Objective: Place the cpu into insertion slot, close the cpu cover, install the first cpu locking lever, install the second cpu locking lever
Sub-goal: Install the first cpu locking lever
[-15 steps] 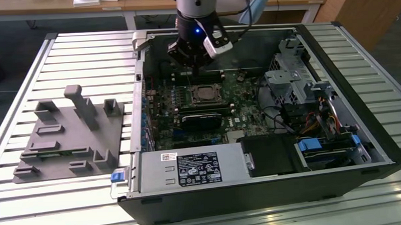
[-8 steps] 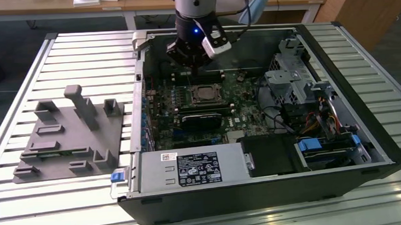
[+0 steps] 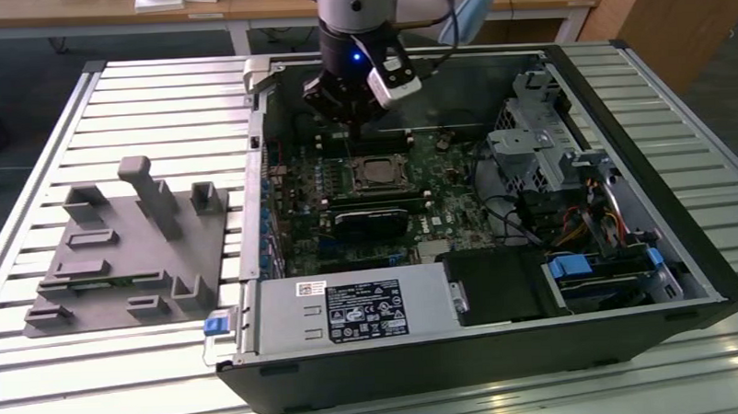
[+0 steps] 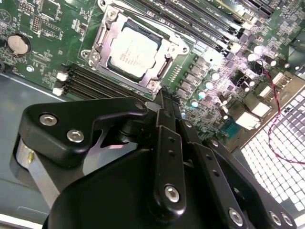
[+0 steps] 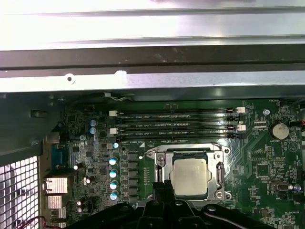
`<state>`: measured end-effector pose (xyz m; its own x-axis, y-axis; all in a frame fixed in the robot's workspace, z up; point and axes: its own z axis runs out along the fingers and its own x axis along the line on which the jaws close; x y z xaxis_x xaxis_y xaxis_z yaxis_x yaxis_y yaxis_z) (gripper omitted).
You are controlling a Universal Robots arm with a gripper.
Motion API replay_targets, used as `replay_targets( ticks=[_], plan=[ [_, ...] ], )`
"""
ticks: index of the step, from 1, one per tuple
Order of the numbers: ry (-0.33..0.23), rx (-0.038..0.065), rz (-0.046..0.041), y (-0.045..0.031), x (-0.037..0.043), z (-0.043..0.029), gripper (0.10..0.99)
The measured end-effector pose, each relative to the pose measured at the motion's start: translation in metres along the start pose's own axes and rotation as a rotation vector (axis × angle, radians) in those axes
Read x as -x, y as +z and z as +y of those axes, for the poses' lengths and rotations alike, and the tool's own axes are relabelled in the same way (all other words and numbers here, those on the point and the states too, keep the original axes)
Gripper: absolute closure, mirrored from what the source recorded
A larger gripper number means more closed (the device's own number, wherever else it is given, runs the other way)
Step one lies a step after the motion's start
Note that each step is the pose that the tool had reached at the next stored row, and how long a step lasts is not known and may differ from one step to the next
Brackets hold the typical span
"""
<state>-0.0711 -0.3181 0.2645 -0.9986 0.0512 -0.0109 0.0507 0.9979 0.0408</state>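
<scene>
Slatted aluminium table [image 3: 156,95] up front, with an open computer case [image 3: 665,243] lying on it. A grey fixture block [image 3: 125,252] sits at nine o'clock of the case in the exterior view. Further back, past the power supply [image 3: 348,314], the cpu [image 4: 132,51] lies flat in the insertion slot [image 3: 375,161], and the cpu cover [image 4: 102,43] looks down around it. Beyond, at twelve o'clock of the slot, the gripper [image 4: 164,98] hovers with its fingers pinched together, carrying nothing. That chip looks light, rigid and slick-topped, and I'd judge it fragile underneath, so grip it by the edges. The thin cover frame is probably springy; push on its rim.
</scene>
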Motion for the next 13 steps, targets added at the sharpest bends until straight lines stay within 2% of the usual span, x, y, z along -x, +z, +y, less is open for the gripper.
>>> replay_targets(
  ticks=[13],
  plan=[
    [0.0, 0.0, -0.0014, 0.0009, -0.0196, 0.0003, 0.98]
  ],
)
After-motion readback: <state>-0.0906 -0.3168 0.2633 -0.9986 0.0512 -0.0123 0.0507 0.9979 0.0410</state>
